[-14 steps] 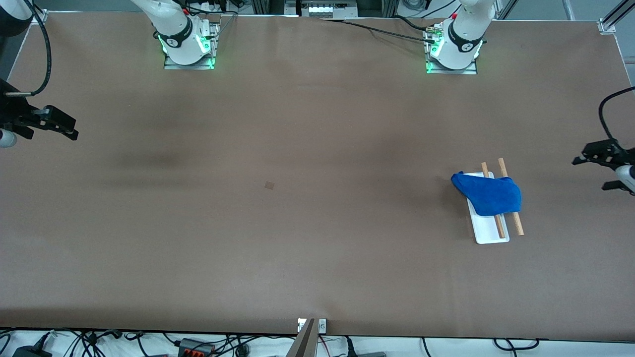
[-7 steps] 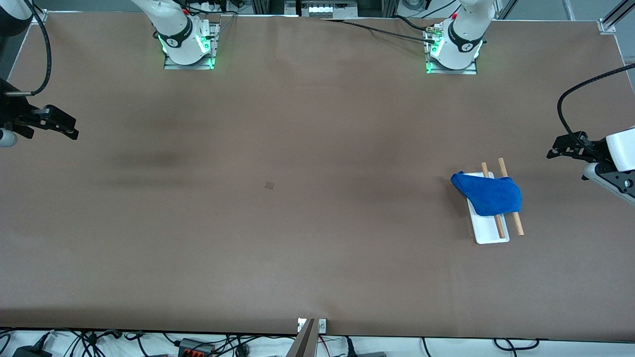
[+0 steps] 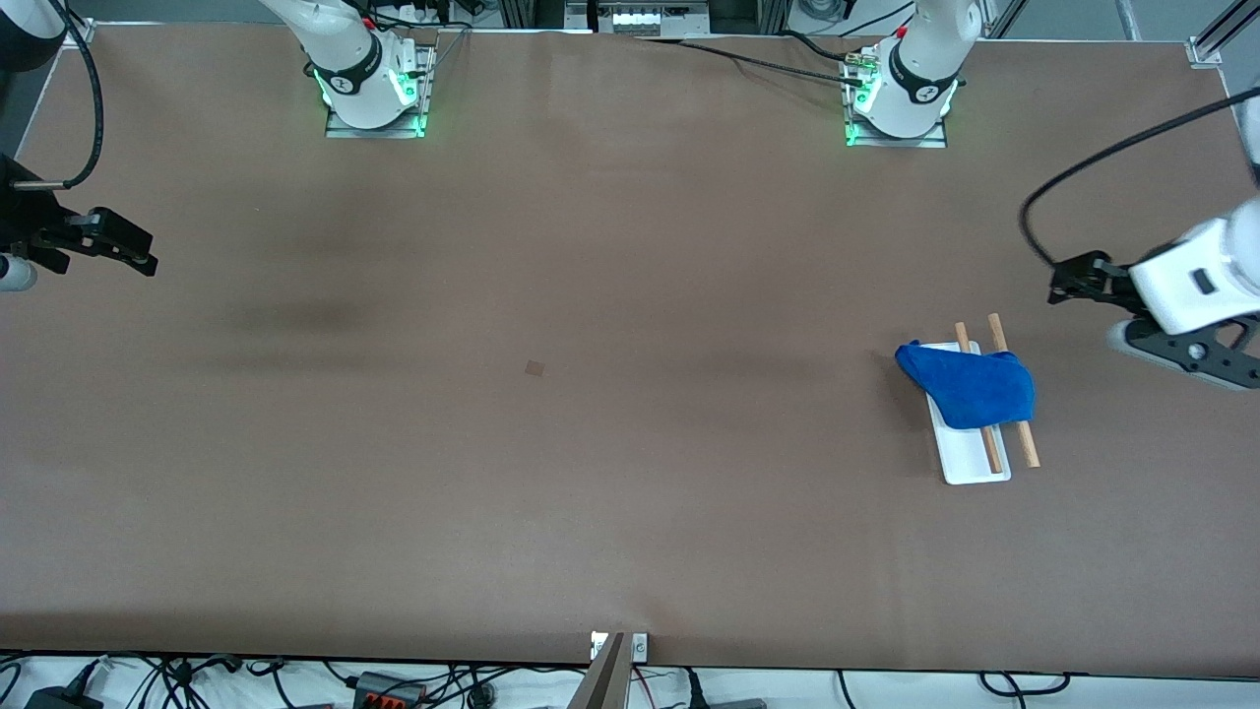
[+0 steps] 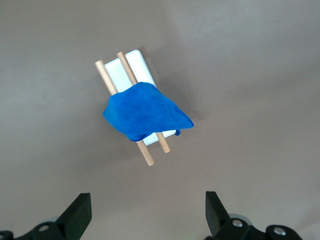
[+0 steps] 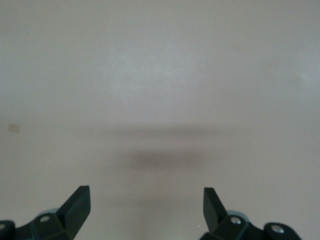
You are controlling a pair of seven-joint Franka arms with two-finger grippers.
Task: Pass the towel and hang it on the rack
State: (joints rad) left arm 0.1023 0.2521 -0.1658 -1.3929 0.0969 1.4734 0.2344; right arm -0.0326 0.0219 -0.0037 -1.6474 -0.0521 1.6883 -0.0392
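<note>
Meanwhile the left tool (image 3: pixel 1083 281), jaws wide and empty, has swung in nearer the rack (image 3: pixel 970 463) where the towel (image 3: pixel 970 387) lies draped, suggesting the hanging is done, while the right tool (image 3: pixel 118 246) waits wide over the worktop's (image 3: pixel 591 492) right-arm end.

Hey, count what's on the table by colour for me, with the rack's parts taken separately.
Blue: 1, the towel
White: 1, the rack's tray
Light brown wood: 2, the rods
Total: 4
</note>
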